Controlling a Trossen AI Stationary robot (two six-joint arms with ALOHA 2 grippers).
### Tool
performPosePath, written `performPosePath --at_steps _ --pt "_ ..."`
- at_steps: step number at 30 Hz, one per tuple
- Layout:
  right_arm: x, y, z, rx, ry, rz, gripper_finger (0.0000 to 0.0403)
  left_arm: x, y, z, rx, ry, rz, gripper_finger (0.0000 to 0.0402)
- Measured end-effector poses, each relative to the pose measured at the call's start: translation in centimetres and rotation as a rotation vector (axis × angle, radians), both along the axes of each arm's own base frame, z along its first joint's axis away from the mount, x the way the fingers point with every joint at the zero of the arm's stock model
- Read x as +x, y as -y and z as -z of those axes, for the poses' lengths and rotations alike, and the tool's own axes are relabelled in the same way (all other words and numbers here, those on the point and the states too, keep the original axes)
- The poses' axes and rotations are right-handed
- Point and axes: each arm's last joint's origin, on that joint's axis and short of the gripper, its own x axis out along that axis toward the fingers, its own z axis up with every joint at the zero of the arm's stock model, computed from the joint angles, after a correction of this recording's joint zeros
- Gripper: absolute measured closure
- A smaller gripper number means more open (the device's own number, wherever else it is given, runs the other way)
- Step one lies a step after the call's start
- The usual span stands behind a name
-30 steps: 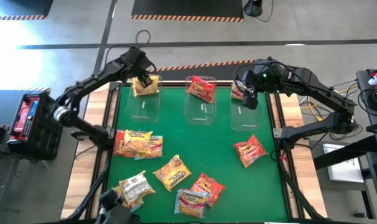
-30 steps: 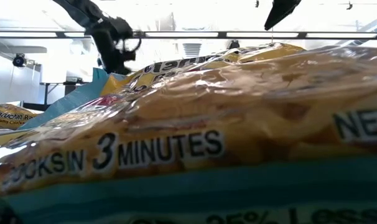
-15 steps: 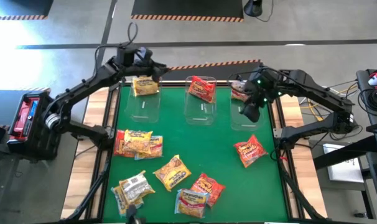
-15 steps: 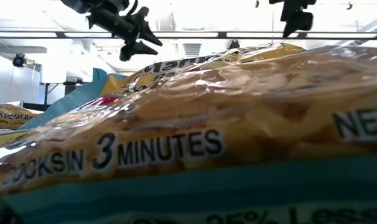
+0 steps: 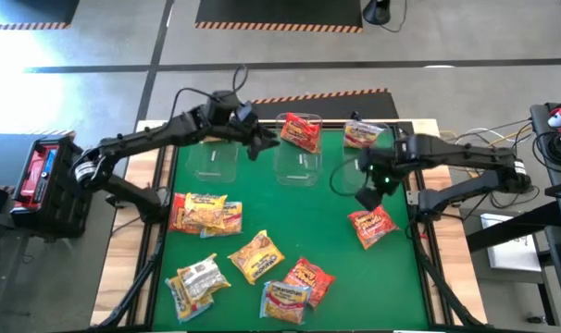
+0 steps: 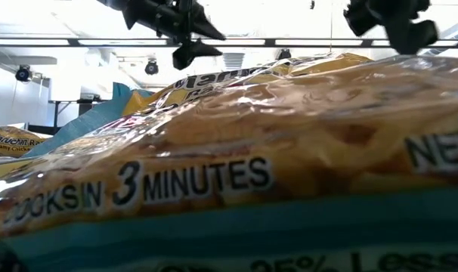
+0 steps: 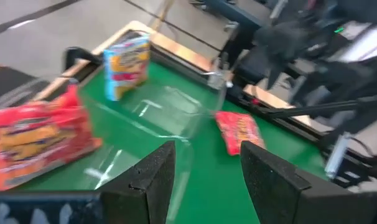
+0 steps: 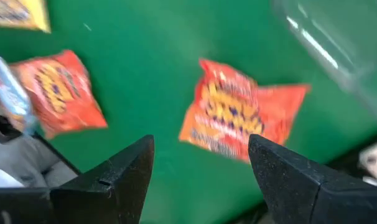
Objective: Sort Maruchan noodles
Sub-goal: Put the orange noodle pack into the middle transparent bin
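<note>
Two spread fingers of the right end effector (image 5: 368,196) hover well above a red packet (image 5: 372,225), apart.

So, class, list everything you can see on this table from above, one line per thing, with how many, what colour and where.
Green mat: one, covers the table.
Clear bins: three, in a row along the far edge.
Binned red packet: one, in the middle bin.
Binned pale packet: one, in the right bin.
Lone red packet: one, on the mat's right side.
Loose packets: eight, yellow-orange, red and pale, spread over the near left and middle.
Left gripper: dark, open, empty, by the middle bin.
Right gripper: dark, open, empty, above the lone red packet.
</note>
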Motion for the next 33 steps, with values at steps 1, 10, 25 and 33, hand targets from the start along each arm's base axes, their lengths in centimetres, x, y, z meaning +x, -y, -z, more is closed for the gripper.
performPosePath --at_steps 1,10,25,33 --pt "-0.1 -0.4 0.4 0.007 -0.026 0.005 0.0154 0.2 0.5 -0.1 -0.005 0.008 0.014 0.0237" --pt "-0.9 -2.6 5.2 -0.029 -0.220 -0.016 0.0154 2.4 4.6 -2.0 -0.024 0.193 0.003 0.0237" --pt "-1.3 -3.1 11.5 -0.095 -0.208 -0.069 0.0154 3.5 8.9 -3.6 -0.081 0.356 -0.128 0.0237" --pt "-1.5 -2.9 14.0 -0.146 -0.185 -0.015 0.0154 3.6 10.1 -3.9 -0.103 0.399 -0.174 0.0237"
